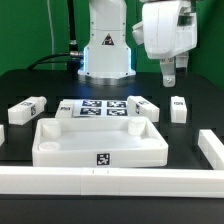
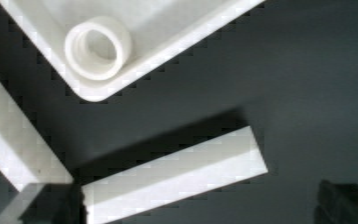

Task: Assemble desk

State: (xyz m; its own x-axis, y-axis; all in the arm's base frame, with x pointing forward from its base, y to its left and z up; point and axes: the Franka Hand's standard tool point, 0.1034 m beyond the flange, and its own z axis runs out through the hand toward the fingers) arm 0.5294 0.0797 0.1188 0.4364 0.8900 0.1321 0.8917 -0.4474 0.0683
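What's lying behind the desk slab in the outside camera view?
The marker board lies behind the desk slab, with a leg beside it on the exterior view's right. The slab's raised rear rim hides the strip just behind it, so whether they touch is unseen.

Arm: the white robot arm (image 1: 105,45) stood at the back of the black table (image 1: 35,85); its two-finger gripper (image 1: 171,74) hung over the exterior view's right, jaws apart and empty.
Slab: the wide white rimmed plastic desk slab (image 1: 60,152) lay front and centre, hollow side up, with a black-and-white tag (image 1: 102,158) on its near wall.
Legs: a short white square-section left leg (image 1: 27,107) lay behind the slab; a slanted leg (image 1: 143,108) lay near the slab's far right corner; a right leg (image 1: 178,108) lay beneath the gripper, untouched.
Board: the flat white marker board (image 1: 98,106) lay between the left and slanted legs.
Rail: the long low white rail (image 1: 100,181) ran along the front.
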